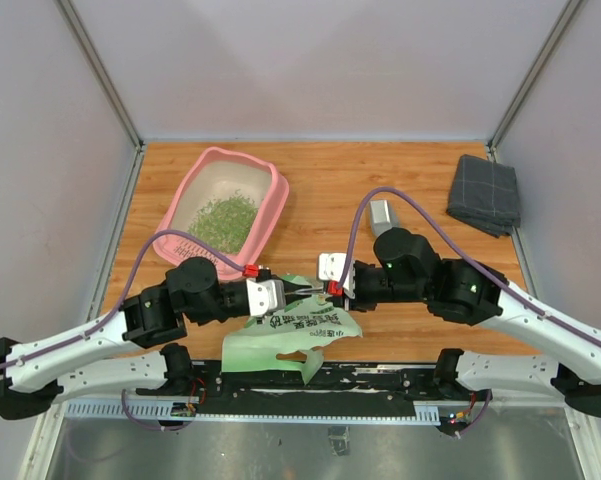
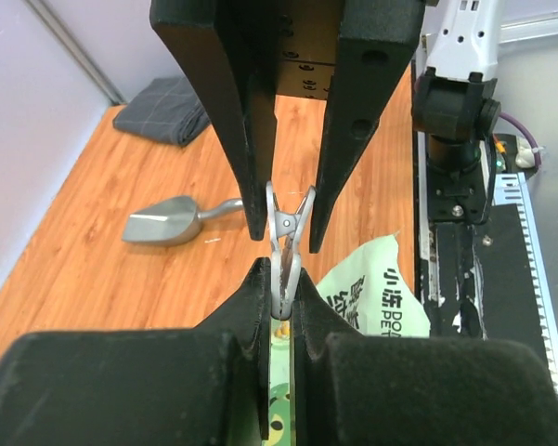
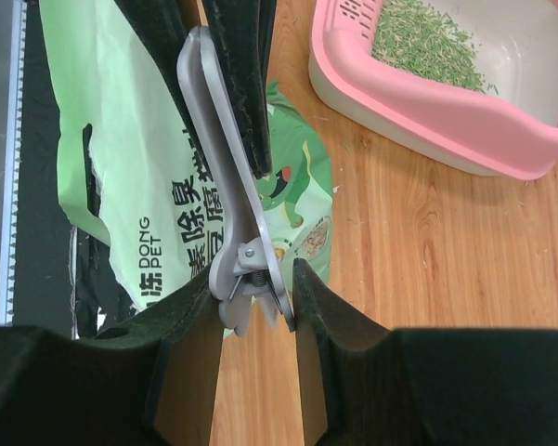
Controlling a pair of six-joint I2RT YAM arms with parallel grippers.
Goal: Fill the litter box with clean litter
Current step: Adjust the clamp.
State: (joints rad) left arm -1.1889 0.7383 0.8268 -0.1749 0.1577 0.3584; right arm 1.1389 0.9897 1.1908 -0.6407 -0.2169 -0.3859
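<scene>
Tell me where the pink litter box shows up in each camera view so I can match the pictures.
Top view: the litter box sits on the far left part of the table, beyond the left arm.
Left wrist view: not in it.
Right wrist view: the litter box fills the upper right corner.
Shared landmark: the green bag shows in all three views.

Open wood runs down the table between the litter box at far left and the grey cloth at far right. The metal scoop lies beside the right arm. The near centre is blocked where the left gripper and right gripper meet over the printed bag, a metal clip between them.
</scene>
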